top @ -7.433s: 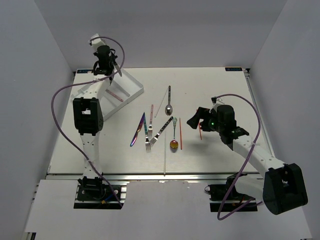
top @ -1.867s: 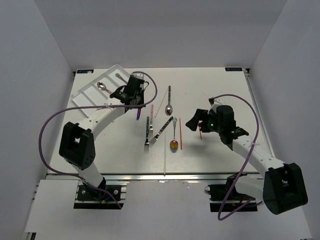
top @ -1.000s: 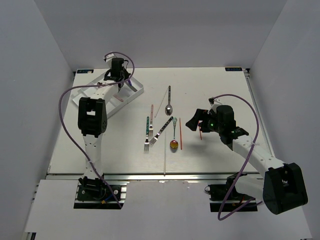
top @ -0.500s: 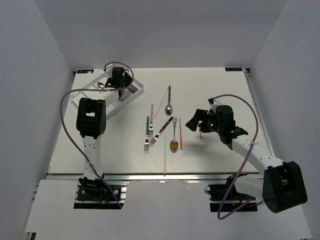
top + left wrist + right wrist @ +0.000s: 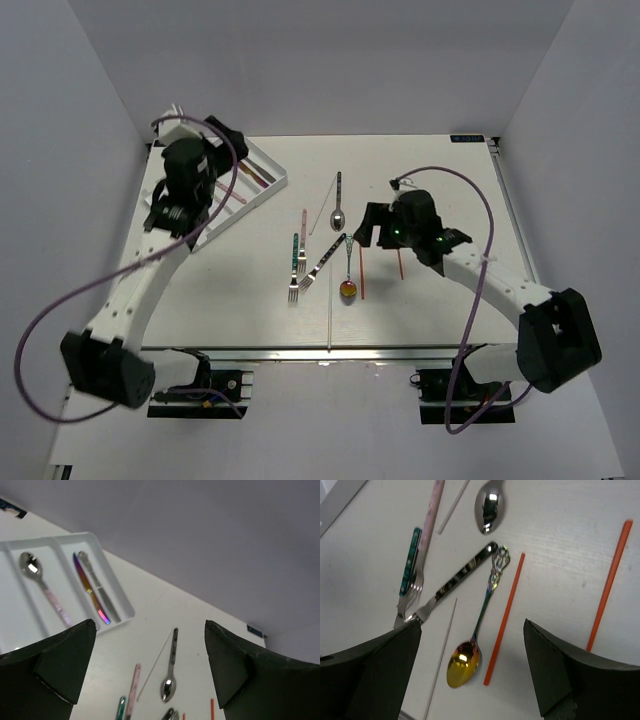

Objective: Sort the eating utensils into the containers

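Note:
Eating utensils lie loose mid-table: a silver spoon [image 5: 338,215], a pink-handled fork [image 5: 302,232], a green-handled fork [image 5: 295,262], a dark-handled fork [image 5: 322,260], a gold-bowled rainbow spoon [image 5: 347,283] and two red sticks [image 5: 361,275]. The white tray [image 5: 272,186] of containers sits far left. It holds a pink-handled spoon [image 5: 45,587], a rainbow knife [image 5: 90,587] and a silver knife [image 5: 101,594]. My left gripper [image 5: 220,140] hangs open and empty [image 5: 150,625], high beside the tray. My right gripper [image 5: 370,225] is open above the gold-bowled spoon [image 5: 464,662], its fingers [image 5: 385,670] wide apart.
A thin pale stick [image 5: 330,318] lies near the front edge and another [image 5: 320,208] beside the silver spoon. The second red stick [image 5: 610,585] lies right of my right gripper. White walls close in the table on three sides.
My left gripper has opened, and the rainbow knife now lies in the tray. The left arm swung towards the front and up. My right gripper has moved left towards the gold-bowled spoon.

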Controlling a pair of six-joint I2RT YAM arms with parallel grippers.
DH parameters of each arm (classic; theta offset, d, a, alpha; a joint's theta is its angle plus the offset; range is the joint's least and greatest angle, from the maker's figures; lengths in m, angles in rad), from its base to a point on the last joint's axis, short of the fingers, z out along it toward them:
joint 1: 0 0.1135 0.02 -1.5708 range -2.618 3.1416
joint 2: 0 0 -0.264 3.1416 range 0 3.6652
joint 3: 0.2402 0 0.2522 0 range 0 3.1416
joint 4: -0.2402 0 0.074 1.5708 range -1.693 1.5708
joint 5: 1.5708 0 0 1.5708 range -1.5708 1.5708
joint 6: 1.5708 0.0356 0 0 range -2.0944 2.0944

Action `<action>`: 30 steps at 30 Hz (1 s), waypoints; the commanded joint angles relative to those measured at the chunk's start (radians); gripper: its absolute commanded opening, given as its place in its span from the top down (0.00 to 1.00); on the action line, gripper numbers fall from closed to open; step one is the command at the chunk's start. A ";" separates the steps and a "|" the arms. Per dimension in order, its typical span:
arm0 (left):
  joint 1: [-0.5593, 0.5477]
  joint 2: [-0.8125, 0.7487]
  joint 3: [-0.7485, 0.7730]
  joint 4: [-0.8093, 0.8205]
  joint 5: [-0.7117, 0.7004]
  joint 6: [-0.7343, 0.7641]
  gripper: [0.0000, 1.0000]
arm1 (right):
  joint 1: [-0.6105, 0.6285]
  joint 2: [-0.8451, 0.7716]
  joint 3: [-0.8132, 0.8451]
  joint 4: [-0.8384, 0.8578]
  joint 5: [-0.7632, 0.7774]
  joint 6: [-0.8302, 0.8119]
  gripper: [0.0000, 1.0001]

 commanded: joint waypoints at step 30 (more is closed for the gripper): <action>-0.010 -0.463 -0.530 -0.301 0.102 0.315 0.02 | 0.081 1.150 1.230 -0.444 0.457 -0.096 0.60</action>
